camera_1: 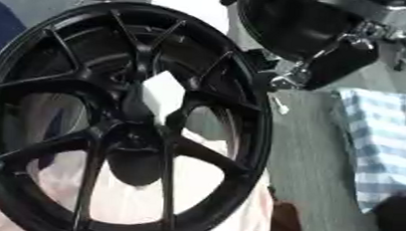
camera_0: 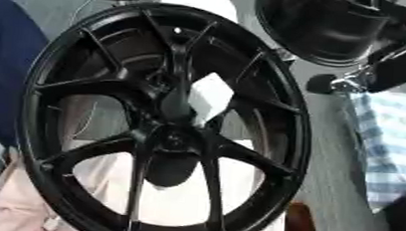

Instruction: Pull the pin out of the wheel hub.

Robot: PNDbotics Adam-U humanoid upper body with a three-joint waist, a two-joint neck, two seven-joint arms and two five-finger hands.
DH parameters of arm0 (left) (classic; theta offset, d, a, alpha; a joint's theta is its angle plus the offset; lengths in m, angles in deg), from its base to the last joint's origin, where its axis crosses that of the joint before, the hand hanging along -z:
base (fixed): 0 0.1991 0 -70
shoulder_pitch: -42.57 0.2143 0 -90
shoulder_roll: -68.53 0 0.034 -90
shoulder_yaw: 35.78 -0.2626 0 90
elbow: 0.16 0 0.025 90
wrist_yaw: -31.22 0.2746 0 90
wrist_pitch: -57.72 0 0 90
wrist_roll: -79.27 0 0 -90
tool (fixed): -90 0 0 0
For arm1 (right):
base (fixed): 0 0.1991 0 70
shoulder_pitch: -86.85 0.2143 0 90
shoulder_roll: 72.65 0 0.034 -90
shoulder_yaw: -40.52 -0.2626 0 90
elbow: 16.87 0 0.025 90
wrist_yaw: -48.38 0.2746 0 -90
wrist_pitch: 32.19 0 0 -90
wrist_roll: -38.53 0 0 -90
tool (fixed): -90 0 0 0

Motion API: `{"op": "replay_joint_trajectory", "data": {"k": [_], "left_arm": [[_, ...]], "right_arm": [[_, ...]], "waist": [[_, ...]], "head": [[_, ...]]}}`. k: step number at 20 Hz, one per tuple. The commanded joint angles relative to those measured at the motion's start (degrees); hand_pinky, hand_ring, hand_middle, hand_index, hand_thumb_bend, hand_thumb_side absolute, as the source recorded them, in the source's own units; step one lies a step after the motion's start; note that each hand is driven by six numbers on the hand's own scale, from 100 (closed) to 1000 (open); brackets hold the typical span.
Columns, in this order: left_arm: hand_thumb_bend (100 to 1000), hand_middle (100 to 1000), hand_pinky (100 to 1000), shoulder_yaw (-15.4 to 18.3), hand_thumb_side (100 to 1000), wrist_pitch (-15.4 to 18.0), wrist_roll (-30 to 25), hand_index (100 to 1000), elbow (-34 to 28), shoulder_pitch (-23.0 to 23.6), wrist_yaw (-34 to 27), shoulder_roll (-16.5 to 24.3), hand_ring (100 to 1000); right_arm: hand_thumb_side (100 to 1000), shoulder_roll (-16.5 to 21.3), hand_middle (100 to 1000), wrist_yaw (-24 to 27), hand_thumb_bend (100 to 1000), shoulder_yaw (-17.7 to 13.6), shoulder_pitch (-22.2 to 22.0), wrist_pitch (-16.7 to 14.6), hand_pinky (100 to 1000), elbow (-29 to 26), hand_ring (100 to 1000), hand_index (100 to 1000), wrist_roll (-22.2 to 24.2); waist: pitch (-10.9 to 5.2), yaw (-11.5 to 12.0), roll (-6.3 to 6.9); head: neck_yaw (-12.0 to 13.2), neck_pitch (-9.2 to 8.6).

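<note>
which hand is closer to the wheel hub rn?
Right. The right hand is close beside the upper-right rim of the wheel hub; whether they touch is unclear. The left hand shows in neither view.

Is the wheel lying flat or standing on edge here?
Cannot tell: the black wheel faces the camera, spokes and hub fully visible, but its support is hidden.

Wheel hub (camera_0: 166, 140) glossy black metal; checked cloth (camera_1: 381, 142).
</note>
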Motion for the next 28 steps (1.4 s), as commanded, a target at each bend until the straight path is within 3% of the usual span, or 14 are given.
{"op": "replay_joint_trajectory", "data": {"k": [1, 4, 8, 15, 21, 28], "left_arm": [[100, 593, 595, 0.0, 766, 0.1, -0.2, 705, -0.7, -0.8, 0.4, 0.8, 653], [100, 593, 595, 0.0, 766, 0.1, -0.1, 705, -0.6, -0.6, 0.4, 0.8, 653], [100, 593, 595, -0.1, 764, 0.0, -0.2, 705, -0.4, 0.0, 0.5, 0.9, 654], [100, 593, 595, 0.5, 759, -0.1, 0.2, 706, -0.2, 2.0, 0.8, 1.9, 655], [100, 594, 595, 1.1, 760, -0.1, 0.7, 706, 0.0, 3.2, 0.6, 2.6, 656], [100, 595, 595, 1.1, 761, -0.1, 0.8, 706, 0.1, 3.3, 0.4, 2.6, 658]], "right_arm": [[141, -1.4, 763, 1.9, 591, 1.2, 2.8, 1.5, 896, -0.7, 860, 834, 2.8], [141, -2.8, 763, 2.7, 591, 1.6, 4.4, 2.9, 896, -0.7, 860, 834, 5.7], [123, -6.1, 762, 4.4, 565, 0.1, 7.8, 4.3, 903, -0.5, 860, 822, 16.7], [105, -16.0, 783, 1.1, 555, 3.7, 15.1, 5.2, 912, 6.6, 870, 817, 23.7], [101, -25.3, 792, -5.0, 559, 3.9, 15.9, 3.9, 917, 12.2, 872, 821, 29.8], [100, -30.4, 794, -11.9, 558, 2.3, 13.2, 1.6, 916, 11.4, 872, 824, 34.8]], "waist": [[-1.36, -0.1, 0.36], [-1.41, -0.3, 0.39], [-1.97, -0.6, 0.77], [-2.99, -3.0, 1.24], [-3.52, -4.9, 1.44], [-3.65, -5.0, 1.75]], "head": [[-0.4, 0.21], [-0.3, 0.31], [-0.4, 0.89], [2.2, 1.32], [3.8, 1.21], [3.9, 1.15]]}}
